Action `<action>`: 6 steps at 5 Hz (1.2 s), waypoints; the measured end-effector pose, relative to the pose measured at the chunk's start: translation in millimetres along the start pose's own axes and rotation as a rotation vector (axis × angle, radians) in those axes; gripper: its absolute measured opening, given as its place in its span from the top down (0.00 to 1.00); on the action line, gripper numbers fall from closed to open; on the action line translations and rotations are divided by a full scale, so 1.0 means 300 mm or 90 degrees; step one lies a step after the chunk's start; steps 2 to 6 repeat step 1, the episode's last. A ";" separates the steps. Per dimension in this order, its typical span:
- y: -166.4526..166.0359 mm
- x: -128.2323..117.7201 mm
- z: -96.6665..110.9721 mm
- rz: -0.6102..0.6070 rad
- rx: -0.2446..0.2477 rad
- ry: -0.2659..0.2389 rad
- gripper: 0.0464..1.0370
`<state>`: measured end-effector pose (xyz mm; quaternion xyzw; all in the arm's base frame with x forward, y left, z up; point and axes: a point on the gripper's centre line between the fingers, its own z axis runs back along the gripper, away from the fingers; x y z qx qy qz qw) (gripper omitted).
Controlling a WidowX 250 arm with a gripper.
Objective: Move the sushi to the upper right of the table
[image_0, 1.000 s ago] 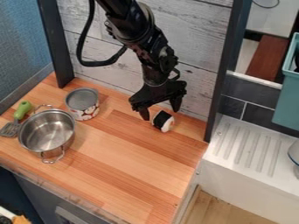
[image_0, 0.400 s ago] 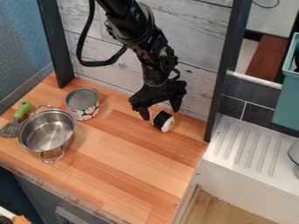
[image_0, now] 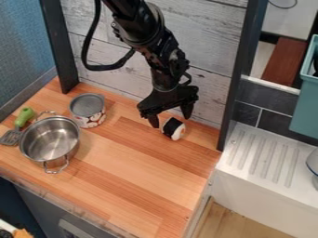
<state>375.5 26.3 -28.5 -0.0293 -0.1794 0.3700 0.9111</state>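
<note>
My black gripper [image_0: 171, 120] hangs over the back of the wooden table [image_0: 133, 160], right of the middle, with its two fingers spread apart. Just below the gap between them lies the sushi [image_0: 173, 128], black and white with a bit of orange at its front end. It rests on the tabletop near the back right part, and nothing grips it. Whether a finger touches it, I cannot tell.
A metal pot [image_0: 51, 139] stands on the left, with a green-handled spatula [image_0: 23, 117] beside it and a tin can [image_0: 88, 109] behind. A dark post [image_0: 235, 88] rises at the right back corner, beside a white drainboard [image_0: 264, 155].
</note>
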 end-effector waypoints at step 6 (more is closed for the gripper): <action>0.001 0.001 0.000 0.001 0.000 0.000 0.04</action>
